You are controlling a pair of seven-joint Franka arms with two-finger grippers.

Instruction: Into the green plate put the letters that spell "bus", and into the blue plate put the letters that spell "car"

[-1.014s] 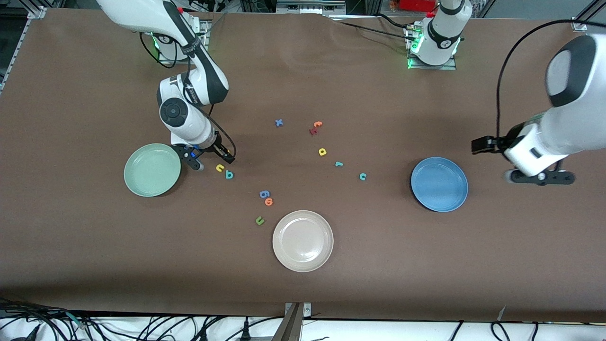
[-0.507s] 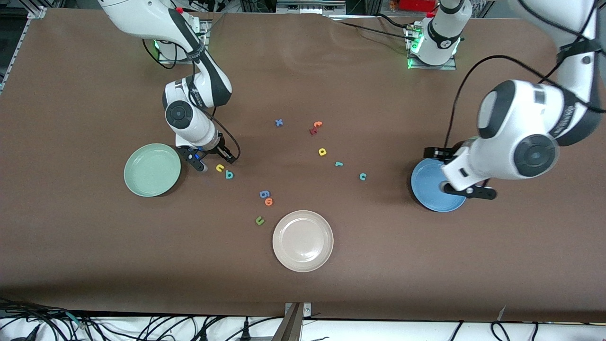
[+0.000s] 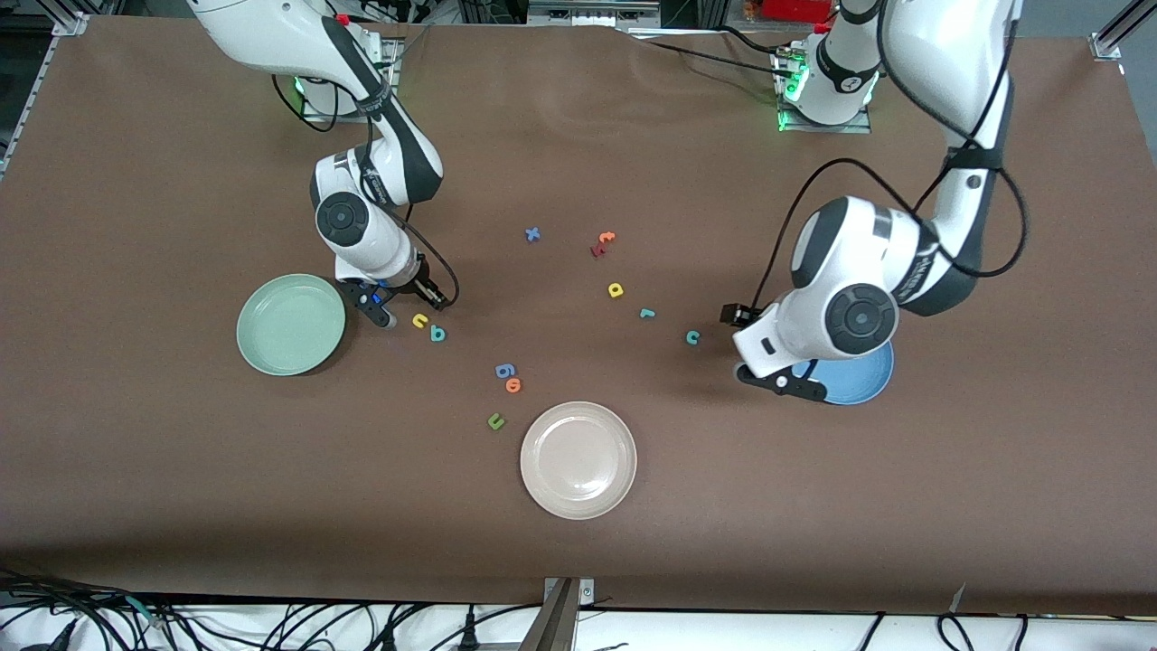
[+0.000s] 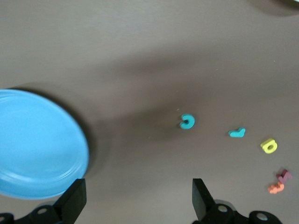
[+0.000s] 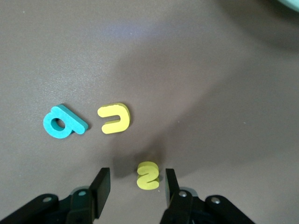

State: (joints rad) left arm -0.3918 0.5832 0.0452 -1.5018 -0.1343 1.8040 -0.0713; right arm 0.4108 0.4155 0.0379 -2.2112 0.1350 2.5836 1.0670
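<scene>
Nearest the front camera on the desk sits a cream-white plate [image 3: 578, 459], with a green "u" [image 3: 495, 420] just beside it, then an orange "o" [image 3: 512, 385] touching a blue "g" [image 3: 504, 370]. Farther back, toward the left arm's end, the blue plate [image 3: 863, 384] lies empty, partly under the left arm. That arm's jaws are spread wide, high over bare desk between the plate and the teal "c" [image 3: 692, 337]. The teal "r" [image 3: 646, 314] and the yellow "a" [image 3: 616, 290] trail farther back from the "c".

Toward the right arm's end, the green plate [image 3: 289, 324] is empty. Beside it, the right arm's jaws are down at the desk, partly spread around the yellow "s" [image 5: 148, 175], with a gap on one side. The yellow "u" [image 5: 115, 118] and the teal "b" [image 5: 62, 122] lie close by. Farthest back are an orange "t" [image 3: 606, 237] and a blue "x" [image 3: 532, 234].
</scene>
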